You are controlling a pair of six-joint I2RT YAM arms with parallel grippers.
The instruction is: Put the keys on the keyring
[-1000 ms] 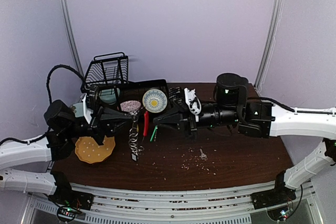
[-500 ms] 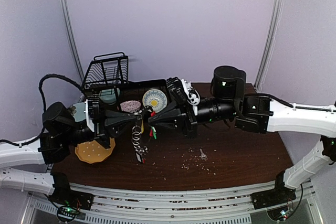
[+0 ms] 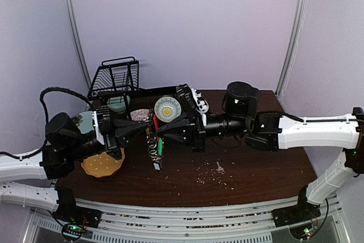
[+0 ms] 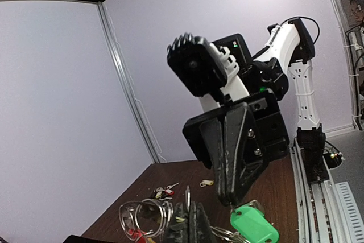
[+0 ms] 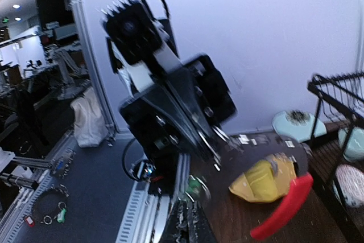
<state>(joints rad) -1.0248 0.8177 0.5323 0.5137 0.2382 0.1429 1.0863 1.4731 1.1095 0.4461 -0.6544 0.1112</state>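
Observation:
The keyring (image 3: 153, 151), a bunch of silvery rings and chain with a red clip (image 3: 155, 122), hangs above the table between the two arms. My left gripper (image 3: 148, 130) is shut on one of its rings (image 4: 141, 217). Facing it tip to tip, my right gripper (image 3: 160, 135) is shut on a key with a green tag (image 4: 253, 225). In the right wrist view the green tag (image 5: 195, 189) is blurred, just beyond my own fingertips, with the red clip (image 5: 282, 206) to the right. Loose keys (image 4: 161, 192) lie on the table, one with a yellow tag (image 4: 206, 183), another silver one (image 3: 219, 167) further right.
A yellow plate (image 3: 102, 164) lies on the dark wooden table (image 3: 261, 169) under the left arm. Behind the grippers stands a black tray (image 3: 142, 92) with dishes and a round patterned plate. A black wire basket (image 3: 116, 78) is at the back left. Crumbs dot the table.
The right gripper has moved left and the left gripper has hardly moved; their tips still nearly meet. The keyring has shifted slightly right.

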